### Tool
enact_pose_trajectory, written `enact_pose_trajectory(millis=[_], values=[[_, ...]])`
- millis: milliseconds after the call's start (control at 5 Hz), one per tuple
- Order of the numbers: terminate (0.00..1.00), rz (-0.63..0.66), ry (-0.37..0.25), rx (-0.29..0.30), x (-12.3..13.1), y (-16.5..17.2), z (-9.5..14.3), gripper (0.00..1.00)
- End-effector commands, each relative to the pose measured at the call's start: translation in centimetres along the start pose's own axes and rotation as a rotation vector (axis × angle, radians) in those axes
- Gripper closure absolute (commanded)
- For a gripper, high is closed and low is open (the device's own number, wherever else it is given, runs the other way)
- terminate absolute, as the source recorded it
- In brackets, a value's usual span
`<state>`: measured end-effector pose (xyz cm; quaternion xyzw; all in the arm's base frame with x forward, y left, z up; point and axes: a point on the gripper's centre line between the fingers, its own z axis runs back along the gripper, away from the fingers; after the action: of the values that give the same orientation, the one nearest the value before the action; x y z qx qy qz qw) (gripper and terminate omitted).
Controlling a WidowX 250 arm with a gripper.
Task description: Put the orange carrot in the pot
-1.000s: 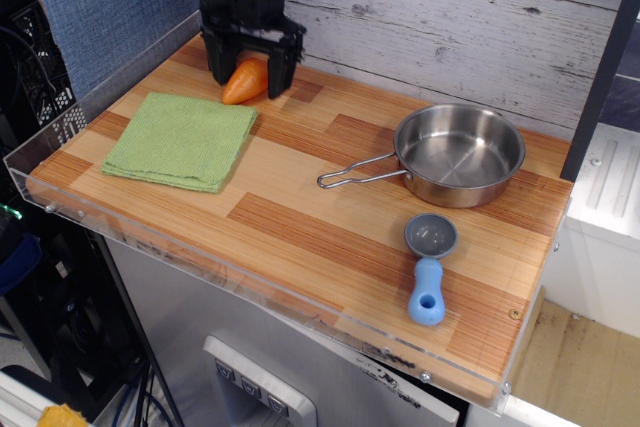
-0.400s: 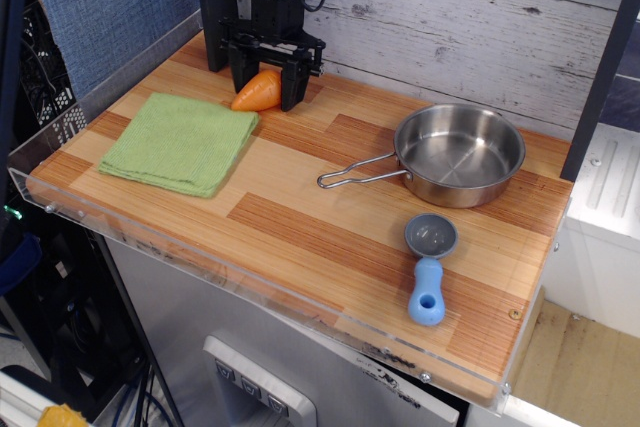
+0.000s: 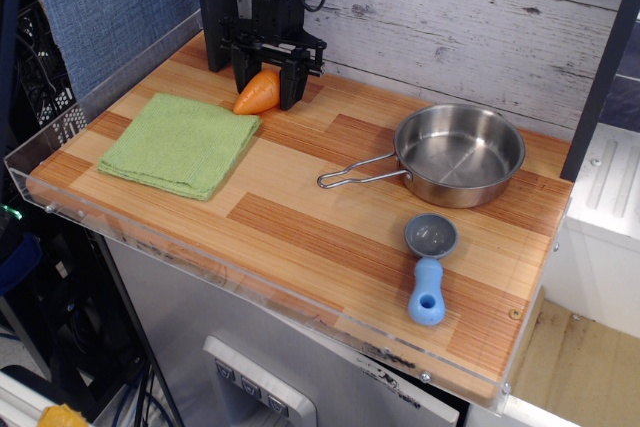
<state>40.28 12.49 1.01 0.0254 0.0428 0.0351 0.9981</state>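
The orange carrot (image 3: 257, 94) lies at the back left of the wooden table, its tip pointing front-left toward the cloth. My gripper (image 3: 266, 87) comes straight down over it, with one black finger close against each side of the carrot, which rests at table level. The pot (image 3: 459, 154) stands at the right of the table, empty, far from the gripper, its wire loop handle (image 3: 352, 175) pointing left.
A folded green cloth (image 3: 180, 141) lies just in front of the carrot. A grey scoop with a blue handle (image 3: 428, 267) lies in front of the pot. A plank wall runs behind the table, and a clear plastic rim (image 3: 200, 265) lines its left and front edges.
The gripper has shifted slightly right and its fingers have narrowed from wide open to close against the carrot. The carrot has turned a little and stays on the table.
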Motion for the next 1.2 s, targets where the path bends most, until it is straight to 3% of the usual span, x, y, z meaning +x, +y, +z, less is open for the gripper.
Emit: enact_pose_trajectory(millis=[0,200,400,600,800,1000], values=[[0.00,0.077,-0.203,0.018,-1.0,-0.3,7.5,1.00],[0.00,0.027,-0.287,-0.010,-0.9,-4.2,10.5,1.00],[0.00,-0.165,-0.342,-0.068,-0.3,-9.0,12.1,1.00],[0.00,-0.378,-0.321,-0.106,-0.6,-14.1,11.4,1.00],[0.00,-0.505,-0.294,-0.081,-1.8,-19.1,10.6,1.00],[0.00,-0.540,-0.287,-0.059,-3.3,-24.0,10.3,1.00]])
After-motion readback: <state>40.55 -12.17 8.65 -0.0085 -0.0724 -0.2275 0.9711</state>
